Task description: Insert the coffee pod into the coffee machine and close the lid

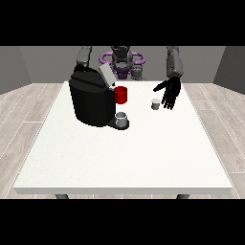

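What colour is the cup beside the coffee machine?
The cup is grey, seen in the front view, the only view.

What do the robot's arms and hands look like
Both arms are grey, rounded segments. The arm at the view's right ends in a black hand with slim fingers and a thumb. The other arm is grey too; its hand is hidden behind the coffee machine.

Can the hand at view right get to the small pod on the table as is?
Probably yes. The hand at the view's right hangs open just beside the coffee pod, with nothing between them on the table.
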